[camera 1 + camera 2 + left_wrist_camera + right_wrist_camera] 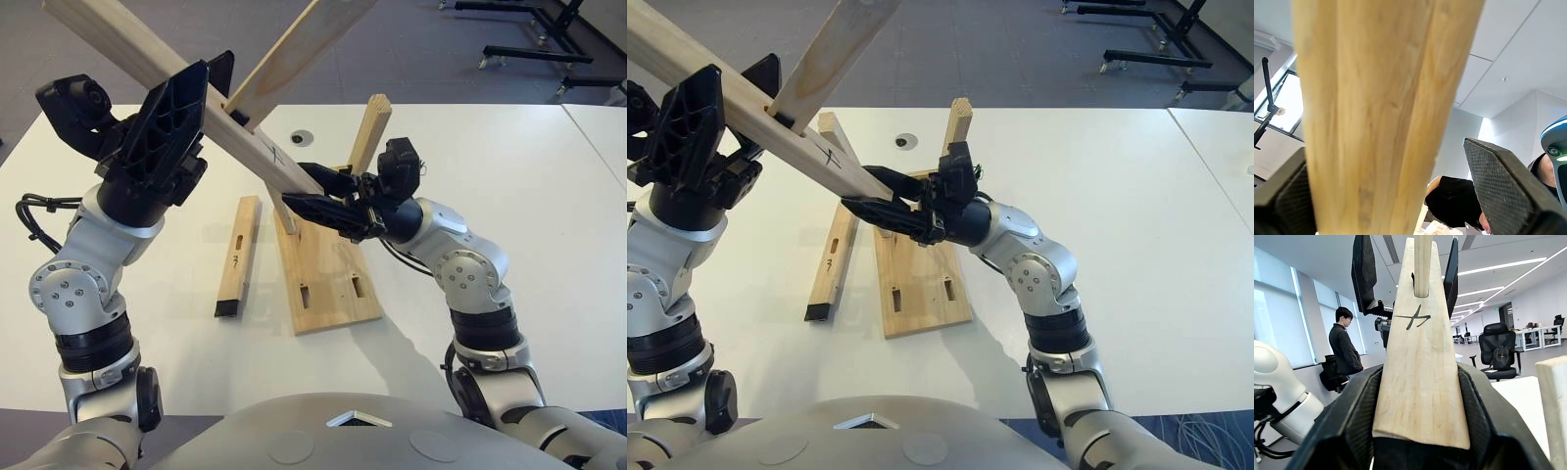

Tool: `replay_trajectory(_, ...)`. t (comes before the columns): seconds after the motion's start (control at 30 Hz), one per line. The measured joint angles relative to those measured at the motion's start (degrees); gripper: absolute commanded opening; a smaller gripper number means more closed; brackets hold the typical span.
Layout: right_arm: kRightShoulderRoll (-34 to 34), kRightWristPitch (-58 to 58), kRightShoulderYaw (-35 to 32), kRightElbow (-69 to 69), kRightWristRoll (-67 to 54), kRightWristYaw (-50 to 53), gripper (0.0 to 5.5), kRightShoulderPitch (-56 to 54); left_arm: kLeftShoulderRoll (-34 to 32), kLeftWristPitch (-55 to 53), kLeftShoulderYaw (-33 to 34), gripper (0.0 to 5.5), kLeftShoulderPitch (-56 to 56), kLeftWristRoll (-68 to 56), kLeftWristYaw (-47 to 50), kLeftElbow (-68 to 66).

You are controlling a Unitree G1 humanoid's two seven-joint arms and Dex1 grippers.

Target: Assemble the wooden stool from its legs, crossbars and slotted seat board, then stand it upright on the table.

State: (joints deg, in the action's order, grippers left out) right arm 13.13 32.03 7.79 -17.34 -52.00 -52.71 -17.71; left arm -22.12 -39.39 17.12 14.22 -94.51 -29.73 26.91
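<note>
A slotted seat board is laid flat about the middle of the tabletop, its long side running from the near edge toward the far edge. Two short slots are seen cut through its near half. One leg is stood upright at the board's far end, on the side toward the right edge; its foot is covered by the right hand, so it cannot be told how it is seated in the board. A second wooden piece is raised at a tilt over the board's far end on the side toward the left edge. Most of it is hidden behind the held parts, and its lower end is hard to make out. A further leg, dark at its near tip, is laid flat just beside the board on the left-edge side, roughly parallel to it and apart from it. A long leg is held in the air above the tabletop, slanted down from the far left corner toward the middle. The left hand is open around its upper part, and the right hand is closed on its lower end, a finger pressed against each side. A crossbar is joined to this leg just below the left hand and is angled up and away. The joint itself is in plain view, with a black patch on the crossbar's end. The upper ends of the held leg and of the crossbar are cut off at the picture's top edge. A black pen mark is drawn on the held leg near the right hand.
</note>
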Motion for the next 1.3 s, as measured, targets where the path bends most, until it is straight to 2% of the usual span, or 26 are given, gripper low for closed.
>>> replay_trajectory(0.1, 0.01, 0.89, -0.06, -0.01, -0.47, -0.18, 2.08, 0.25, -0.72, 0.04, -0.52, 4.20, -0.16, 0.92, -0.99, 0.09)
replay_trajectory(0.53, -0.07, 1.28, 0.05, -1.07, 0.26, -2.58, 2.08, 0.55, -0.75, 1.56, -0.55, 2.28, -2.42, 2.65, -3.65, 0.62)
replay_trajectory(1.3, -0.17, -0.24, 0.35, -1.65, 1.99, -2.61, 2.08, 2.50, -0.69, 2.25, -0.79, 2.17, -2.97, 7.12, -7.20, -0.25)
